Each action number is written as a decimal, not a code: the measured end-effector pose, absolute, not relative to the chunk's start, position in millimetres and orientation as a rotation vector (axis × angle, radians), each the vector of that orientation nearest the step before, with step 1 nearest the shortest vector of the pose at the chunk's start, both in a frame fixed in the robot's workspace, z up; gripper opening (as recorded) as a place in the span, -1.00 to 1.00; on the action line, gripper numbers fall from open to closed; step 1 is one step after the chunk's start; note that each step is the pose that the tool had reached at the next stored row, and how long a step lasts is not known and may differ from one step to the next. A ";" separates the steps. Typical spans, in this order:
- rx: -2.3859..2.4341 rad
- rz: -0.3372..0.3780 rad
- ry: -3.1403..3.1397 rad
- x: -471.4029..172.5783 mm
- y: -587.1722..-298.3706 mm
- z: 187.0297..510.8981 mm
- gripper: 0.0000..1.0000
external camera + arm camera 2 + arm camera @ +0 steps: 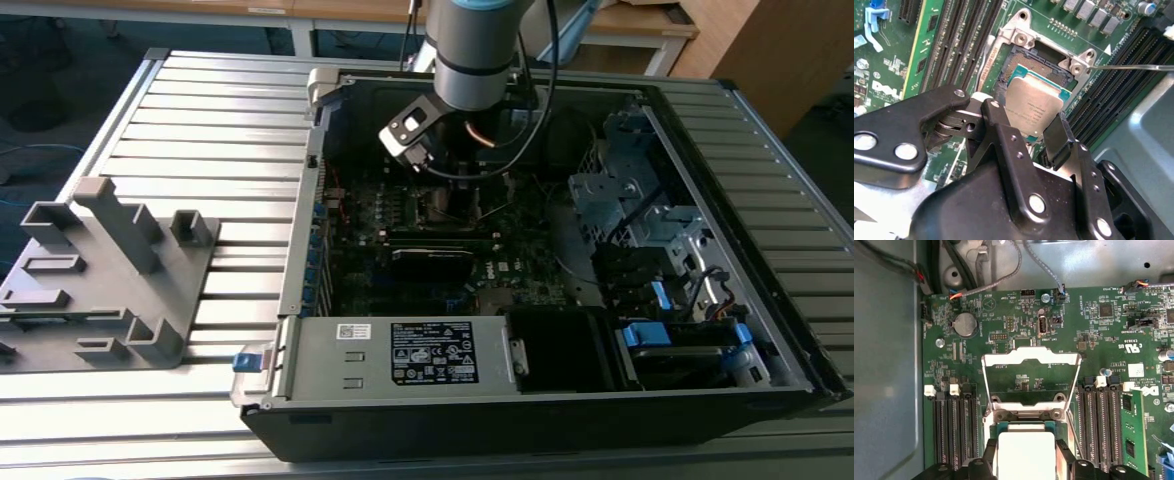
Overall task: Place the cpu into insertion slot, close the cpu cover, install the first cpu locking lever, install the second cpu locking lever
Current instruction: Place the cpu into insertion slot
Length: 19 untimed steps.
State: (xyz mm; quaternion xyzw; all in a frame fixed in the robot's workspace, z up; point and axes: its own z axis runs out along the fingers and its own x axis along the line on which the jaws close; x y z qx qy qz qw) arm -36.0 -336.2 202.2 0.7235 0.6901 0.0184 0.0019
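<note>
The 2 fingers (pixel 1004 145) are closed on the cpu (pixel 1034 107), a flat square with a dull silvery top and green rim. It sits between them at the black insertion slot (pixel 1026 62), with the cpu cover (pixel 1004 359) raised beyond.

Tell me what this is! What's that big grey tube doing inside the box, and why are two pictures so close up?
The grey tube is a robot arm. It reaches into an open computer case lying on a ridged metal table. The exterior view comes from a camera off the arm. Both wrist views come from cameras riding on the arm, so they look closely at the green circuit board. At the arm's end is a black gripper, like two fingers. It pinches a small square silvery chip by its edges, over the square socket where it belongs. The socket's thin metal cover is swung open. A grey plastic stand sits on the table at the exterior view's left.
</note>
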 end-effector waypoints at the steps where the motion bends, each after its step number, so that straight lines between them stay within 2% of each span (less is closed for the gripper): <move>1: 2.260 0.058 2.176 -36.0 -336.2 202.0 0.08; 19: 2.253 0.058 2.183 -39.7 -336.2 197.7 0.08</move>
